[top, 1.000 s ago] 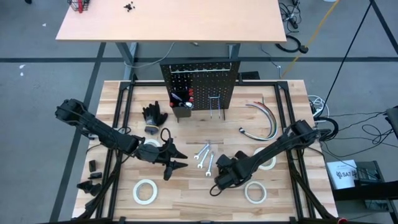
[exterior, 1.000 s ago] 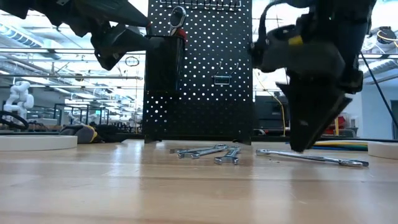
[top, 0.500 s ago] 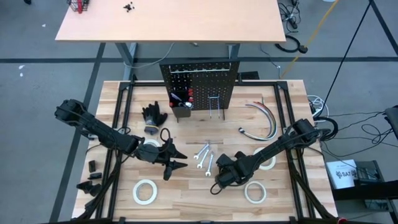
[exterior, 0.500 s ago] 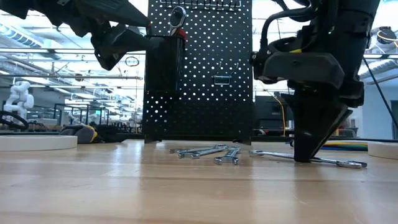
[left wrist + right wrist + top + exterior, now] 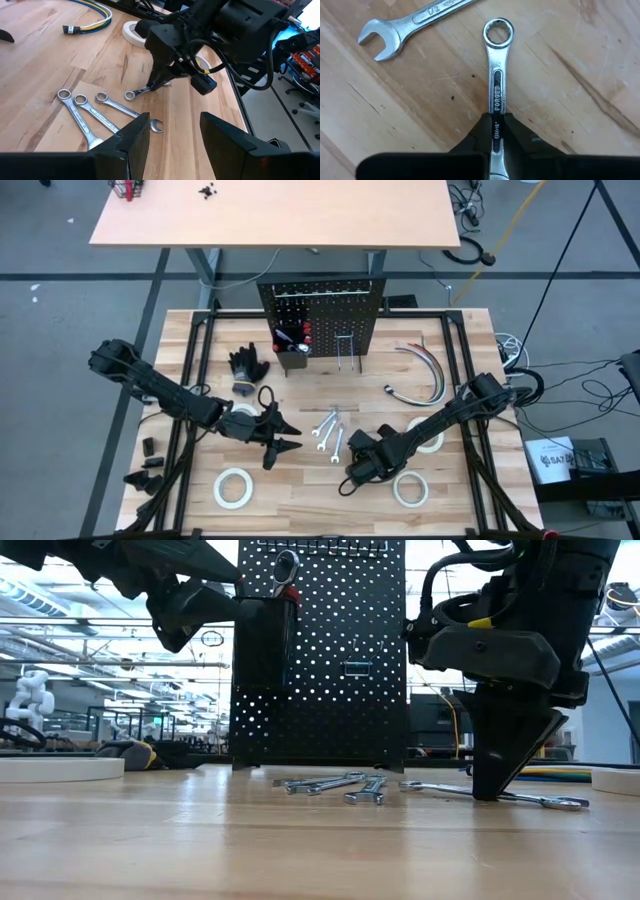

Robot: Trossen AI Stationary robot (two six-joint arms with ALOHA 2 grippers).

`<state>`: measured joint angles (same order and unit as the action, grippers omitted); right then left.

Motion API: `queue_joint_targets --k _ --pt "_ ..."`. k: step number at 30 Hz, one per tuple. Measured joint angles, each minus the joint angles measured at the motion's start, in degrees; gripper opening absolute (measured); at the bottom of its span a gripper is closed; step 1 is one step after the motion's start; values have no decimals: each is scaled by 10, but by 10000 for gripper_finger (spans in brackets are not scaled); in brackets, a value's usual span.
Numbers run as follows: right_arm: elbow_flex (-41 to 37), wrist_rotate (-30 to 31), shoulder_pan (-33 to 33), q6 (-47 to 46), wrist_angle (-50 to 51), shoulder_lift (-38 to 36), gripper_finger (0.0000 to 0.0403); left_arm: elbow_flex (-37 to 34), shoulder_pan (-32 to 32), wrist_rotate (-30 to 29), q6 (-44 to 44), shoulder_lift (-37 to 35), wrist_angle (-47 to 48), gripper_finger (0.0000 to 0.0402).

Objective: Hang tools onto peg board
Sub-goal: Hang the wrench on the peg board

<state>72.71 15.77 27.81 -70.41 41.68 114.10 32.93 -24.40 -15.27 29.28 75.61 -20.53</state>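
The wrenches (image 5: 330,432) are lying mid-table (image 5: 300,490) before the peg board (image 5: 320,315) — gloves (image 5: 248,365) sitting left, cables (image 5: 425,370) right.

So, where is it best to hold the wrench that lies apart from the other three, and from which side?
Grip the wrench on its flat shaft, near the middle, coming from straight above. It lies flat on the table, so only its narrow edges offer a pinch. The right gripper is already shut on that shaft, its fingers on either edge.
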Motion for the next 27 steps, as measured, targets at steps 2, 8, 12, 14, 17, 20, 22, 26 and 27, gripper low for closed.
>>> queue_joint_targets --k 2,8,12,14,17,20,22,26,27 --pt "0 0 0 2 1 -2 17 0 0 0 0 0 0 176" --pt "-1 9 0 8 0 -10 17 0 0 0 0 0 0 176" --pt "1 25 0 12 -13 -27 3 0 0 0 -1 0 0 176" --pt "-1 35 0 21 -15 -28 5 0 1 -1 -8 0 1 176" --pt "-1 34 -1 31 -27 -35 5 0 1 -2 -27 0 0 176" --pt "0 34 -3 42 -29 -35 4 0 3 -2 -37 0 1 176" --pt "0 34 -4 43 -34 -35 4 0 4 -2 -42 0 1 176" --pt "0 36 -4 51 -46 -34 3 0 8 -2 -43 0 1 176" --pt "0 36 -4 51 -49 -33 3 0 8 -2 -44 0 1 176"
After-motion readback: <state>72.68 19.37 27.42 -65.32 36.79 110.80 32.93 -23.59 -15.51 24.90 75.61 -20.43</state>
